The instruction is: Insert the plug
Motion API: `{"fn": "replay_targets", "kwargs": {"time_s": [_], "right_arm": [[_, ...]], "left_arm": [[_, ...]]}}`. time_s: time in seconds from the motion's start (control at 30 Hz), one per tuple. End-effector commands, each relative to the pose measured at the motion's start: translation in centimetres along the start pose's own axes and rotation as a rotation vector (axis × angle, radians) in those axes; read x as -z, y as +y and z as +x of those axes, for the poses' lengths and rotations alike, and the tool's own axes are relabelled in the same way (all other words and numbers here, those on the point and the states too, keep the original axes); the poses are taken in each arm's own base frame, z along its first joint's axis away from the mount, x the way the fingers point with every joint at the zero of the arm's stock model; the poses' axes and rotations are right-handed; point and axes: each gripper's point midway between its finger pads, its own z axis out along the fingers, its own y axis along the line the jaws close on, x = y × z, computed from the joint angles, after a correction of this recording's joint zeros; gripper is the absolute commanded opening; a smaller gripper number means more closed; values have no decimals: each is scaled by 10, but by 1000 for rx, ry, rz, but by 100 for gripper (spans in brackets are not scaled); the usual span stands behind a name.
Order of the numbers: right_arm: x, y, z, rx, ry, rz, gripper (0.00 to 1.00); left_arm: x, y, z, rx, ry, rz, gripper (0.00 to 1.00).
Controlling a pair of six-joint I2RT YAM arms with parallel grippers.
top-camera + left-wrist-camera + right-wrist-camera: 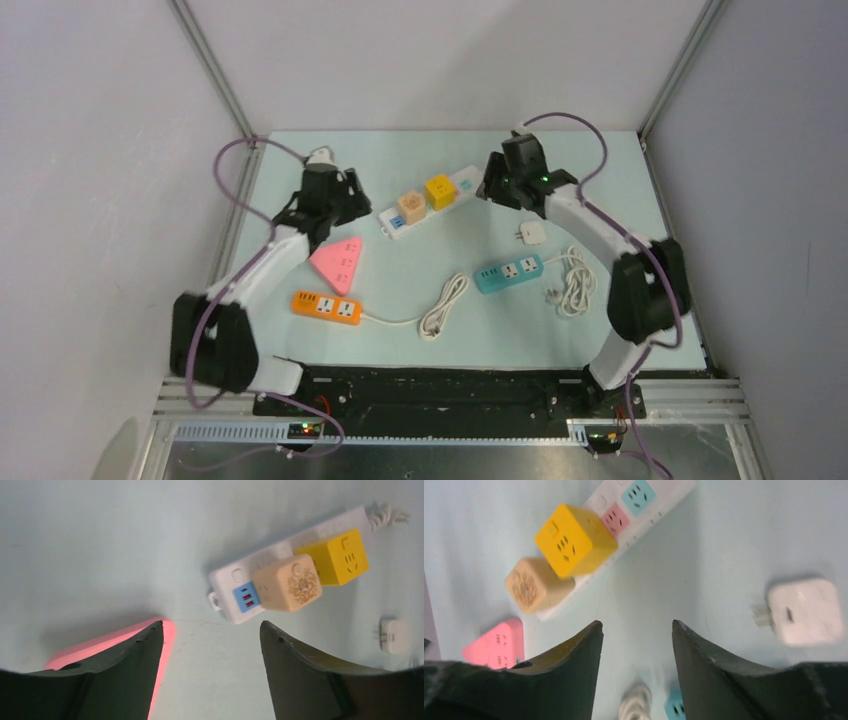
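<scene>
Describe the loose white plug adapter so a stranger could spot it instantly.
Start at the long white power strip lying diagonally at the back of the pale green mat. Toward the right arm, between that strip and the teal power strip, lies a small white square adapter. Unlike the coloured strips and cubes nearby, it is plain white and loose, prongs showing.

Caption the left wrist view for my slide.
Open left tool near a white power strip bearing a beige cube and a yellow cube, pink socket block at lower left.
</scene>
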Motion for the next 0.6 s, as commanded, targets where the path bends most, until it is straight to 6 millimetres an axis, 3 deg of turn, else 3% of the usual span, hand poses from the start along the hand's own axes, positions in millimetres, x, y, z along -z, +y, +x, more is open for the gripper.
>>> {"fn": "replay_targets", "kwargs": {"time_s": [0.0,0.03,0.07,0.1,0.17,0.3,0.43,0.57], "right_arm": [[48,-36,22,-36,21,99,64],[53,-48,40,-36,72,142,74],[64,-51,40,-36,63,152,80],[70,-63,55,-37,96,202,90],[83,-74,70,-74,124,230,97],[93,-81,85,-210,166,249,100],[83,-77,97,-386,201,291,99],[76,-88,114,-466,254,449,100]], "left_arm": [[42,56,-10,24,-110,-165,82],[44,65,-1,34,-96,-188,84],[51,73,-5,56,-114,-199,88],[52,79,0,76,-107,-210,90],[56,92,1,126,-113,-231,97],[58,112,-1,188,-121,-266,99],[60,116,-4,199,-130,-273,99],[64,119,-3,203,-142,-276,99]]}}
